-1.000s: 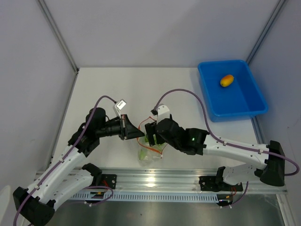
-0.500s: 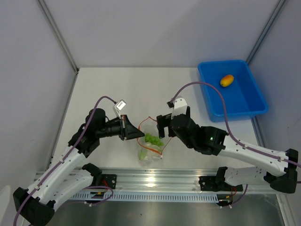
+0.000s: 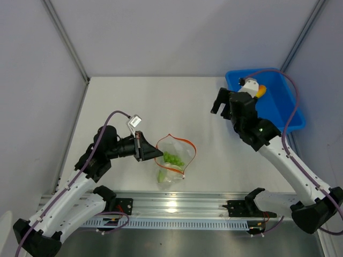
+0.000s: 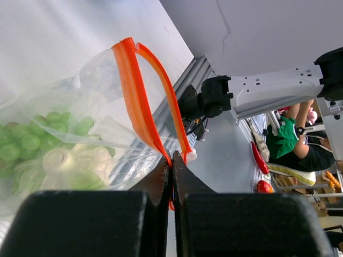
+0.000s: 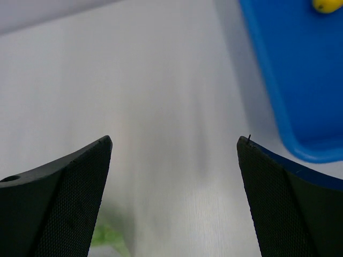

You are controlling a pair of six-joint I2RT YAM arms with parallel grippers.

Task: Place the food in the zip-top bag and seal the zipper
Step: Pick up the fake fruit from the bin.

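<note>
You're working in a robotics lab booth. In the top view, the white table (image 3: 161, 101) is boxed in by plain pale partition panels (image 3: 177, 32) on metal posts (image 3: 65, 38), and an aluminium rail (image 3: 177, 206) runs along the bottom of the frame. At the right edge of the left wrist view, a person in a green shirt (image 4: 292, 131) sits beside coloured pieces that look like toy food (image 4: 286, 174).

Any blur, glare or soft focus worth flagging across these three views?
Right wrist: table and blue tray blurred. Left wrist: zipper crisp, near fingers dark and soft. Top external: sharp, with glare on the metal rail.
</note>
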